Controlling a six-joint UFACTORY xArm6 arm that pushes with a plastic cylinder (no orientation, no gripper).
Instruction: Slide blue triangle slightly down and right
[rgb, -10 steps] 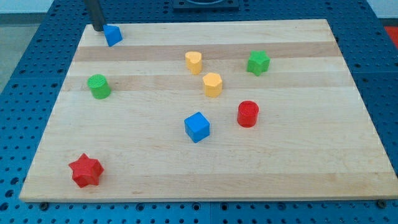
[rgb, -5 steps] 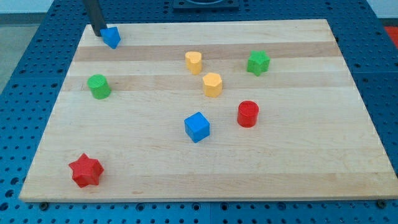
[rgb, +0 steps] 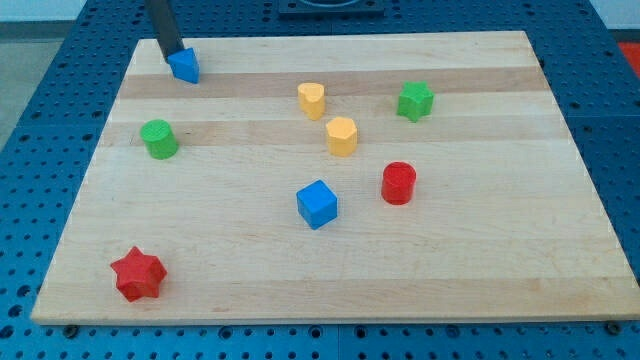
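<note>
Blue pegboard surrounds the wooden desk (rgb: 480, 270). Near its top-left corner sits the blue triangle (rgb: 184, 66), with my tip (rgb: 172, 56) touching its upper-left side. As end effector, the rod is bare and grasps nothing. A green cylinder (rgb: 158, 139) stands near the left edge.

The wooden bench (rgb: 480, 270) carries a blue triangle (rgb: 184, 66) touching my tip (rgb: 172, 56); seven other blocks lie well apart.

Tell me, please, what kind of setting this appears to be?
Probably a robotics lab bench. A wooden board lies on a blue perforated mounting surface, scattered with small coloured blocks, and my tip rests against the blue triangle at its upper left.
</note>
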